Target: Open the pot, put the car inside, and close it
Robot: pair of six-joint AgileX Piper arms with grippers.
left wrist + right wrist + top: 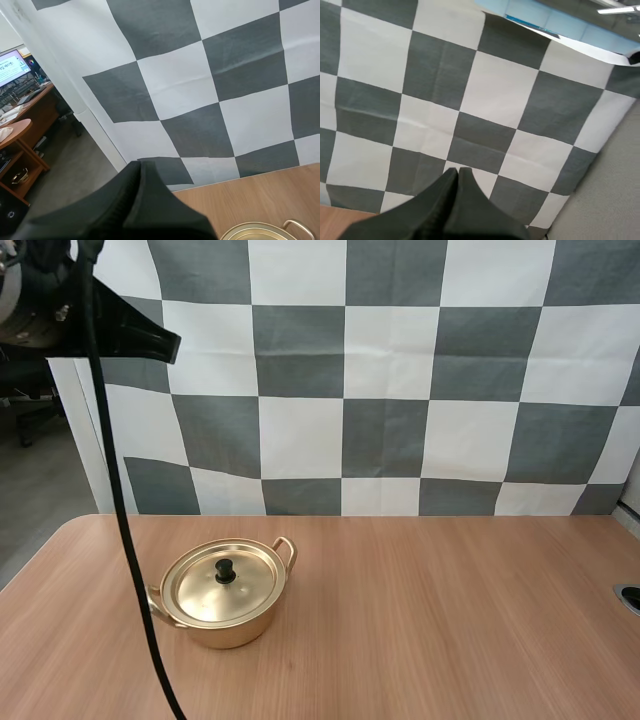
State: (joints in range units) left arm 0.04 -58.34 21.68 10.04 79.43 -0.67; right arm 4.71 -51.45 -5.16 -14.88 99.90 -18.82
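Bright, even light; shadows seemingly soft.

We look over the pot [236, 626], its lid [198, 592] and the table [450, 620], and we find nothing to read: no text, label, brand, number or sign is legible on any of them.

Pot [232, 630] sits left on the table [450, 620]; lid [222, 585] on it.

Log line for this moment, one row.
pot: on table, lid on | left end effector: shut, empty | right end effector: shut, empty
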